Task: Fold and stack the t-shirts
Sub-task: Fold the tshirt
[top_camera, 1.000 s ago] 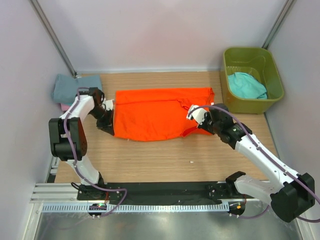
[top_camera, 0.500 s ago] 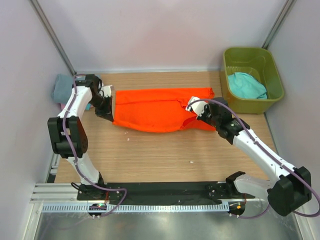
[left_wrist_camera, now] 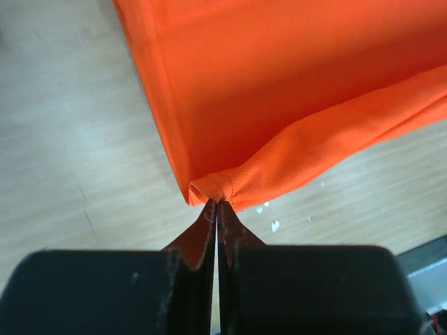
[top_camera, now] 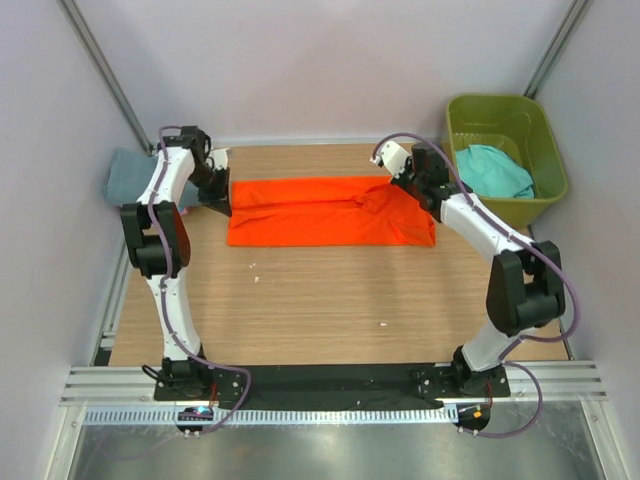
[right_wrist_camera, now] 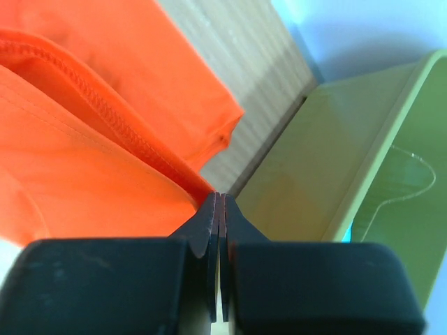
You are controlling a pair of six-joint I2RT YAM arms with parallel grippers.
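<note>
The bright orange t-shirt (top_camera: pixel 330 212) lies folded into a long strip across the far part of the table. My left gripper (top_camera: pixel 222 203) is shut on its left end; the left wrist view shows the pinched corner of the orange t-shirt (left_wrist_camera: pixel 230 105) at the left gripper (left_wrist_camera: pixel 218 202). My right gripper (top_camera: pixel 392 180) is shut on the shirt's far right edge; the right wrist view shows the hem of the orange t-shirt (right_wrist_camera: pixel 84 125) leading into the right gripper (right_wrist_camera: pixel 218 197). A grey-blue t-shirt (top_camera: pixel 127 175) lies folded at the far left. A teal t-shirt (top_camera: pixel 492 172) sits in the tub.
The olive-green tub (top_camera: pixel 505 110) stands at the far right, close to my right gripper, and its wall fills the right of the right wrist view (right_wrist_camera: pixel 335 181). Walls enclose the table at the back and both sides. Bare wood lies in front of the shirt.
Both grippers have moved toward the back of the table, carrying the shirt's near edge over. The shirt has gone from a wide spread to a narrow folded strip.
</note>
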